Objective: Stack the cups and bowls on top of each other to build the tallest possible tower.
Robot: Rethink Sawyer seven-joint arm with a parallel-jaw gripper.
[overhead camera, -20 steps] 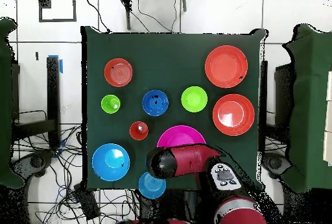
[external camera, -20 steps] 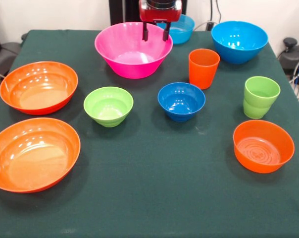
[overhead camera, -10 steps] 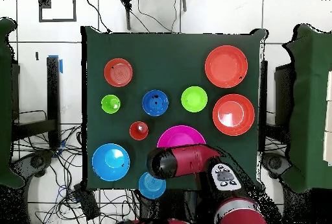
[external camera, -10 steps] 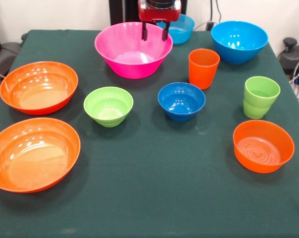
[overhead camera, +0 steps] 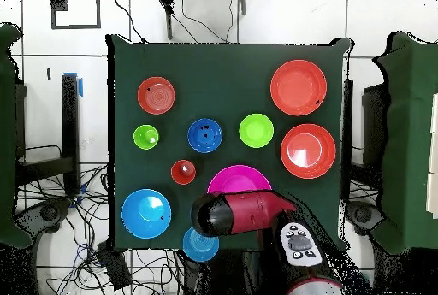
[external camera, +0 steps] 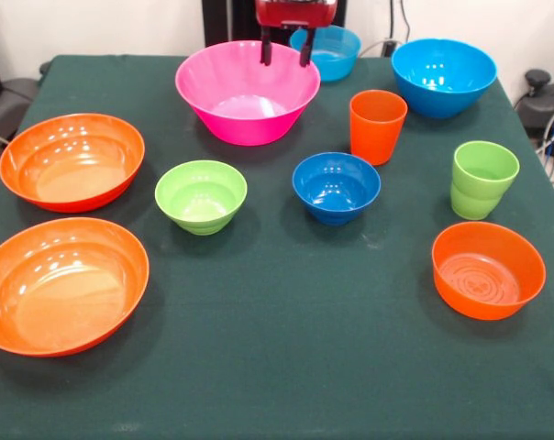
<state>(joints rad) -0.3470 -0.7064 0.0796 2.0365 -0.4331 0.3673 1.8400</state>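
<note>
Your gripper [external camera: 285, 53] hung with its two dark fingers parted and empty above the far rim of the big glossy pink plastic bowl [external camera: 246, 93], at the table's twelve o'clock in the front view. That bowl sat with other bowls and cups on the dark green cloth [external camera: 286, 348]. The tapered orange plastic tumbler [external camera: 377, 126] stood at its three o'clock, the nearer wide shallow orange bowl [external camera: 72, 160] at its eight o'clock, nothing stacked.

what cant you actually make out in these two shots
- Tool: front view cuts off everything above its lower red housing at the top edge; overhead, the arm covers it.
- Pink bowl: overhead, its base-side half lies under the arm.
- Far sky blue bowl: front view, partly behind the tool.
</note>
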